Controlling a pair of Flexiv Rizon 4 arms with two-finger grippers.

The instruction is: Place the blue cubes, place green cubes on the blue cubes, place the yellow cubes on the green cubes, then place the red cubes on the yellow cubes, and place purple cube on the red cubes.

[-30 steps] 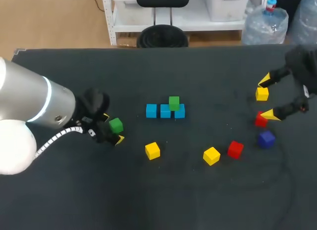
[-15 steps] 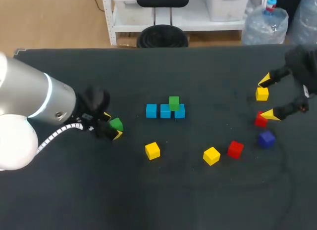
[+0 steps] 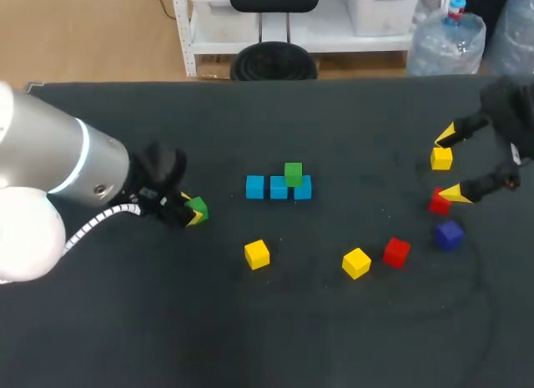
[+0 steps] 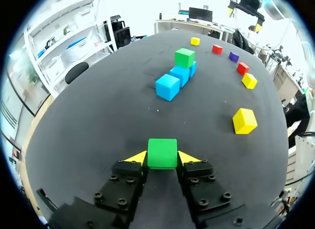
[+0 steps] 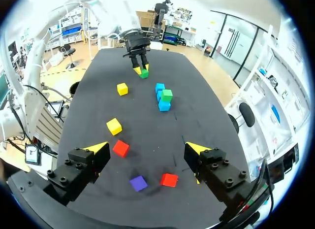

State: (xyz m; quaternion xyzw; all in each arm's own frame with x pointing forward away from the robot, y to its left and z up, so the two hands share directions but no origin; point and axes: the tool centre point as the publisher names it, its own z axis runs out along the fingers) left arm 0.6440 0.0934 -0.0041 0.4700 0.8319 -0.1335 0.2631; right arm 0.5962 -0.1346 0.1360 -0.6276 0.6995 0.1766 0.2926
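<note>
**Surface**: carries every cube.

**Left arm**: comes in low from the left. Its hand is closed on the held green cube, with one yellow tip against each side. The cube is well apart from the blue row.

**Right hand**: hangs open at the far right. In the head view a yellow cube lies between its fingers and a red cube lies just beside one tip.

**Blue row**: three narrowly spaced cubes at centre, with the seated green cube on its right part.

**Loose cubes:** two more yellow, one red and the purple cube lie nearer the robot.

**Risks, as judged:**
- If you bring the held cube in too low, you shove the row apart or knock off the seated green.
- If you release it off-centre, it tips off.
- If you sweep the open right hand, you scatter its neighbours.
</note>
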